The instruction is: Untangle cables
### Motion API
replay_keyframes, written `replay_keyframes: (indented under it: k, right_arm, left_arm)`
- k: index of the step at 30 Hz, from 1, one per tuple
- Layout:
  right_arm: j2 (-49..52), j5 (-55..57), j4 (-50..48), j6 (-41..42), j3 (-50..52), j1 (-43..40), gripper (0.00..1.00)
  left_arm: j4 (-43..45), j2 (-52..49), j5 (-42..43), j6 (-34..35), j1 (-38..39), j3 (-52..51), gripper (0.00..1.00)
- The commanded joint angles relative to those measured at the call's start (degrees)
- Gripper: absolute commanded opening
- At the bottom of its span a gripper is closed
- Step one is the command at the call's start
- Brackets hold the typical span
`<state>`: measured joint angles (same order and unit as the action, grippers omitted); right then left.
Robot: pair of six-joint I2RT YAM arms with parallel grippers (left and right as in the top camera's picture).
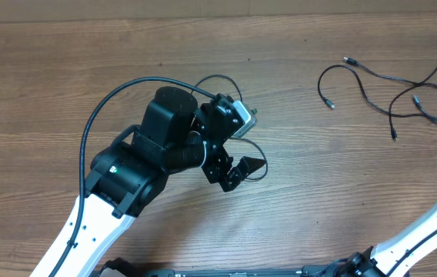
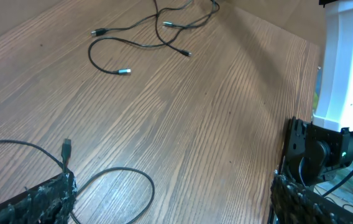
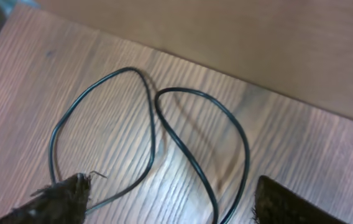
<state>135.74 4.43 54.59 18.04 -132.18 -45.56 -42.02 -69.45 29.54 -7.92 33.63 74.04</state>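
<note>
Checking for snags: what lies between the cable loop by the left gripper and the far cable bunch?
Only bare table between cable loop and cable bunch, per overhead and left wrist views.

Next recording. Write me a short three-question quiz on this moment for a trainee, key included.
1. True or false: the left gripper is shut.
2. Multiple choice: in the overhead view, the spread bunch of thin black cables with silvery plugs lies at the A) upper right, B) lower left, C) bottom centre of the brown wooden table.
3. Short answer: in the right wrist view, what lies on the table between the open fingers of the right gripper?

Key:
1. False. Its jaws stand wide open.
2. A.
3. Two loops of thin black cable.
</note>
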Motion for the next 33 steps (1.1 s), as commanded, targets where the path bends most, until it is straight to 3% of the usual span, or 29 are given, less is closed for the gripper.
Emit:
replay_keyframes:
  k: [1, 5, 12, 20, 33]
  right_arm:
    - [0.04, -6.27, 0.48, 0.13, -0.15, 0.13, 0.88]
    - [0.04, -13.81, 2.49, -1.05, -0.15, 0.83, 0.91]
    - [0.04, -29.53, 7.17, -14.43, -0.15, 6.25, 0.97]
    - [0.04, -29.59, 15.50, -21.24, -0.15, 19.08, 1.00]
    - [0.04, -21.53, 27.02, -23.21, -0.13, 40.15, 1.00]
  left_arm:
    - [0.20, -0.20, -0.13, -0.68, -0.24, 1.03, 1.00]
    - [0.20, -0.20, -0.13, -0.68, -0.24, 1.01, 1.00]
    - [0.20, -0.20, -0.13, -0.68, -0.24, 1.03, 1.00]
    - [0.20, -0.20, -0.13, -0.68, -0.24, 1.01, 1.00]
    - [0.22, -0.20, -0.13, -0.68, -0.24, 1.01, 1.00]
